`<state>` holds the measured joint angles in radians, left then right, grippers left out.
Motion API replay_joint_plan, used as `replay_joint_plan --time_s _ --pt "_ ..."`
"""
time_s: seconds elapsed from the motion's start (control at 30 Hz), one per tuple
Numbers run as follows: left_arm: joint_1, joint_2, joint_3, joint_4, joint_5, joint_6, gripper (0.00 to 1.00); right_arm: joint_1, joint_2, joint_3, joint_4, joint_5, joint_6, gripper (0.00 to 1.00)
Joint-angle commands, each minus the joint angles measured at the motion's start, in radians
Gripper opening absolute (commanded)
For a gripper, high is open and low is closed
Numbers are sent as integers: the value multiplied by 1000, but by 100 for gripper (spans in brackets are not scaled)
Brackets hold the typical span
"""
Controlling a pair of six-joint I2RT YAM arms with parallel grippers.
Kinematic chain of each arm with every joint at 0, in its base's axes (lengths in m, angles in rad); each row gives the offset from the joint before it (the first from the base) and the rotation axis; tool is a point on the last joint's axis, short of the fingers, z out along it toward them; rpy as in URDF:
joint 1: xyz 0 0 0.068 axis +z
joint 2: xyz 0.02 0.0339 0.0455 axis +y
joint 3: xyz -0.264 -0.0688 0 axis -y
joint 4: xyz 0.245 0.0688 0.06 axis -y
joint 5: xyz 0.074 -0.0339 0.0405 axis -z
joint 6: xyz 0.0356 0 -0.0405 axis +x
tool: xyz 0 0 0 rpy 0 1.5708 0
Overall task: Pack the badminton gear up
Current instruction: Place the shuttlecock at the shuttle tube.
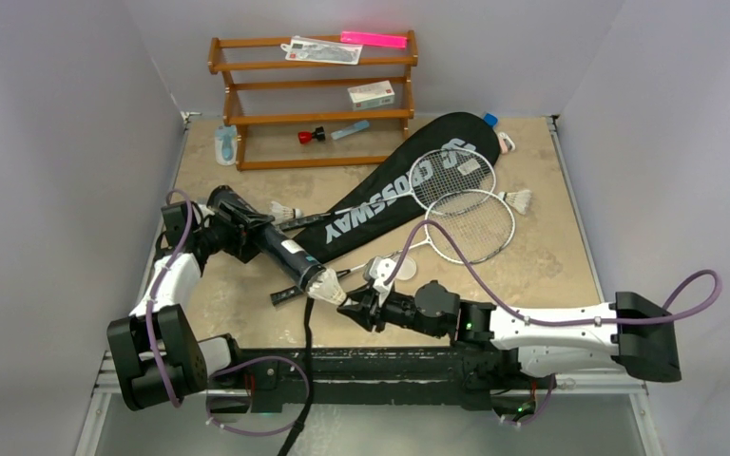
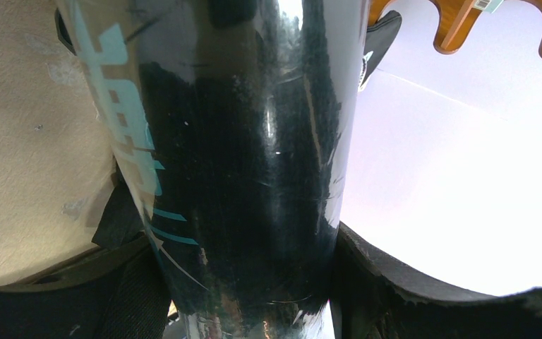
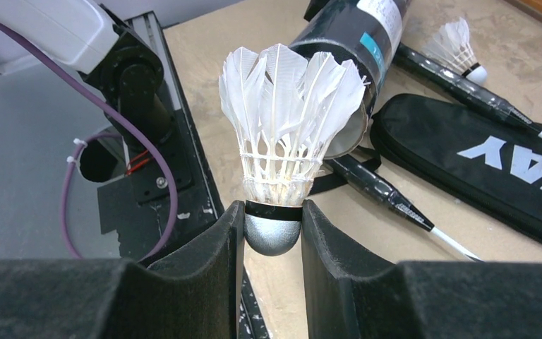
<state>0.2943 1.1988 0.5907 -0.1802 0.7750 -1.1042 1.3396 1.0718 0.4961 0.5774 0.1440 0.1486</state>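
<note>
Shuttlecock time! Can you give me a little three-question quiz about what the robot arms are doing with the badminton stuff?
1. True or false: the right gripper pinches the shuttlecock by its feathers.
2. What is the left gripper doing? A) holding the tube B) hovering open above it C) touching nothing
3. Fill the gap: the big white word on the black bag says ____.
Key: 1 false, it pinches the round base; 2 A; 3 CROSSWAY.
</note>
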Motion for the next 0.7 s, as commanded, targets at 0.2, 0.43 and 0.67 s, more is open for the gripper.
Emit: replay_joint_plan --time_s 0.2,0.43,0.67 --pt "8 -7 -22 80 71 -36 46 -9 57 9 34 23 9 24" --pt "8 -13 -28 97 81 -53 46 -20 80 3 26 25 37 22" --pt "8 -17 -29 105 71 -47 46 -25 101 22 -8 9 59 22"
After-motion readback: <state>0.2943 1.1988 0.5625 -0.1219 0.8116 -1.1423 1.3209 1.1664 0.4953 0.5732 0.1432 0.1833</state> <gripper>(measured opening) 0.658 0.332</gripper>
